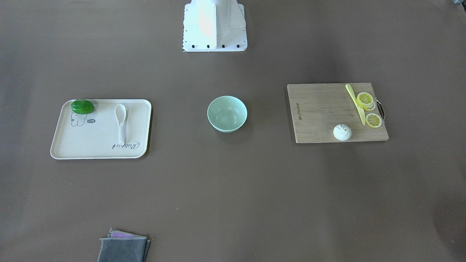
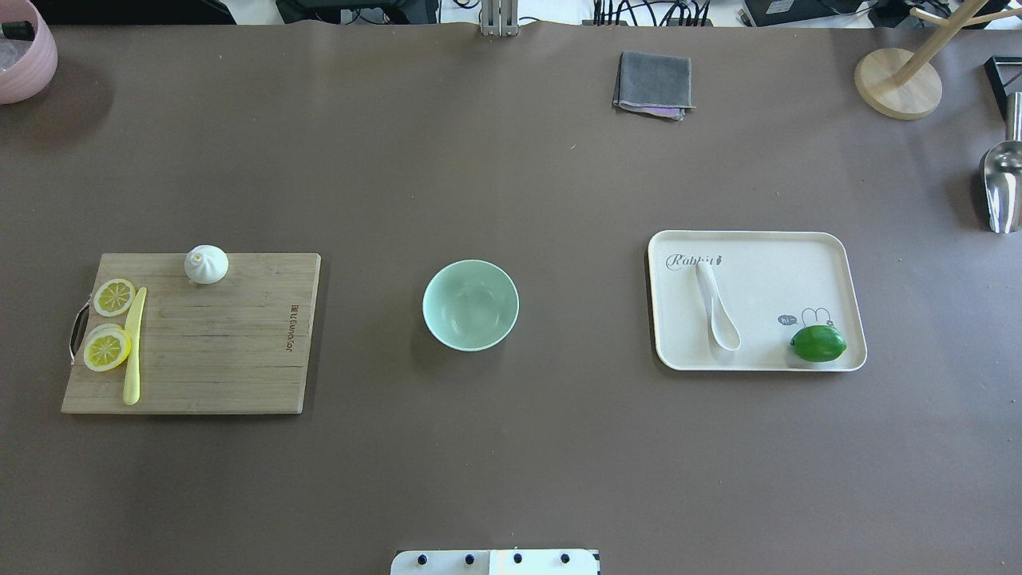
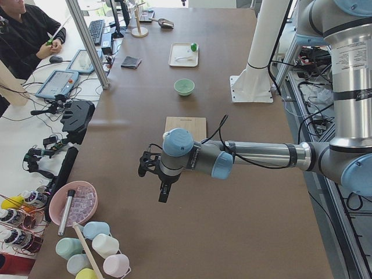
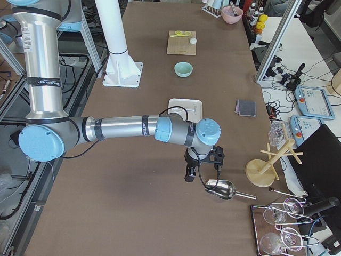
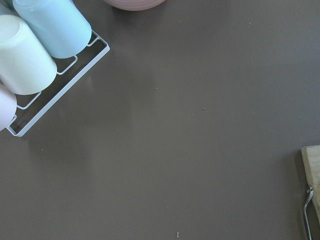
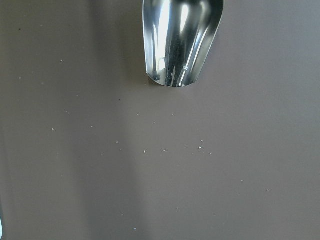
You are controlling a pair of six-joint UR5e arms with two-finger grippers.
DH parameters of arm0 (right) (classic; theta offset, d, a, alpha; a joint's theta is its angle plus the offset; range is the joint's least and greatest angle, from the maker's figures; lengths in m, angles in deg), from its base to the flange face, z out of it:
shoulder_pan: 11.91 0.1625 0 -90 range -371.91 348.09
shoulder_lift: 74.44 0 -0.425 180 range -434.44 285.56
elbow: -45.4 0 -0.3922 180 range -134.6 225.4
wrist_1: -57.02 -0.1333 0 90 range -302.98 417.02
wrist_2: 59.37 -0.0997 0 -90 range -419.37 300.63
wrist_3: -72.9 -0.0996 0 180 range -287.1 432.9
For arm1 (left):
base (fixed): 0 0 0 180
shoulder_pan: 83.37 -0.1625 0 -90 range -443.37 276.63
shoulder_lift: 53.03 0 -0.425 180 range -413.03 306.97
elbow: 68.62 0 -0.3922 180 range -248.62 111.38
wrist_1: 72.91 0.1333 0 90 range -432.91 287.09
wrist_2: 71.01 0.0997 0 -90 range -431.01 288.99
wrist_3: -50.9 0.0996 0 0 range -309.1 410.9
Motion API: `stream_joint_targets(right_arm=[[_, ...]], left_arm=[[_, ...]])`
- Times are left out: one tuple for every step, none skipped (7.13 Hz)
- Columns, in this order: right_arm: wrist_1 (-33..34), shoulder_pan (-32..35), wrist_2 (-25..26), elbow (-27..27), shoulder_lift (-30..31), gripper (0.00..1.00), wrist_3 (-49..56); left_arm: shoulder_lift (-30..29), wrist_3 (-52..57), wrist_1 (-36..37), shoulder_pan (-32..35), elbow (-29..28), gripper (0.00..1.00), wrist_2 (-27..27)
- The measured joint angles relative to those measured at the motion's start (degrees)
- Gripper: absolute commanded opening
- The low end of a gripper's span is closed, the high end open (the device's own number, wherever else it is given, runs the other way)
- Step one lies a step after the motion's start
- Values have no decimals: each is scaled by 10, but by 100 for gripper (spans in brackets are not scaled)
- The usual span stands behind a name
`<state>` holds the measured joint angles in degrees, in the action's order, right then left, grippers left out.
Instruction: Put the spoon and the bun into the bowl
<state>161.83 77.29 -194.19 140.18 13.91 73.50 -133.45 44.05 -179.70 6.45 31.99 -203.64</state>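
L tool (image 3: 156,177), R tool (image 4: 203,169): open, empty.

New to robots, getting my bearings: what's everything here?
Round bowl: one, mint-green, table centre.
Rectangular tray: one, cream, robot's right.
Ceramic soup spoon: one, white, on tray.
Round fruit: one, green, tray corner.
Wooden cutting board: one, tan, robot's left.
Pleated steamed bun: one, white, board's far edge.
Lemon slices: at least three, yellow, on board.
Thin knife: one, pale yellow, beside slices.
Folded cloth: one, grey, far side.
Metal scoop: one, silver, right end.
Left arm: one, silver-blue, over left end.
Right arm: one, silver-blue, by scoop.
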Motion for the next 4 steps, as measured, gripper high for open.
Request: stream_joint_targets(right_arm=[[-2,0,0,0,0,100,0],[-8,0,0,-2,0,100,0],[-13,0,0,-4,0,100,0],[-15,0,0,-2,0,100,-1]], left_arm=[[0,0,0,0,0,98,0],[0,0,0,-1,0,98,0],[-1,0,0,-1,0,98,0],[-2,0,0,-2,0,98,1]])
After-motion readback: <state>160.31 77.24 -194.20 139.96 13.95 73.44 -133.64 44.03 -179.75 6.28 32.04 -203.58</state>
